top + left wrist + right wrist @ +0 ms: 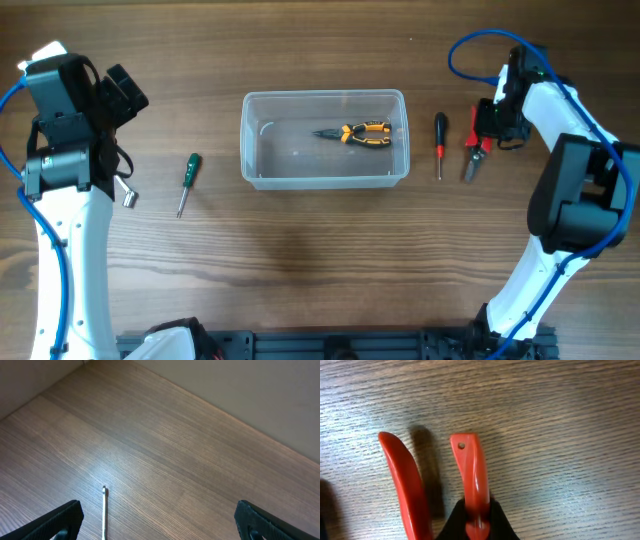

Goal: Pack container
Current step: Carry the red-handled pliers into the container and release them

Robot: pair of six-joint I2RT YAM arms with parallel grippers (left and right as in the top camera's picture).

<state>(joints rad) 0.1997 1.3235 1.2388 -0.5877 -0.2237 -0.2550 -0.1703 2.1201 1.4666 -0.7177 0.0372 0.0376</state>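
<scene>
The clear plastic container (pixel 324 96) stands mid-table and holds orange-and-black pliers (pixel 355 133). My right gripper (pixel 492 125) is shut on one handle of red-handled pliers (pixel 473 158), which are right of the container, at or just above the table. In the right wrist view both red handles (pixel 470 470) point away, and the black fingers (pixel 477 519) pinch the right one. My left gripper (pixel 125 95) is wide open and empty at the far left. In its wrist view (pixel 160 522) only a thin metal shaft (pixel 104 510) shows between the fingers.
A green-handled screwdriver (pixel 188 180) lies left of the container. A red-and-black screwdriver (pixel 439 143) lies between the container and the red pliers. Both arm bases stand at the front edge.
</scene>
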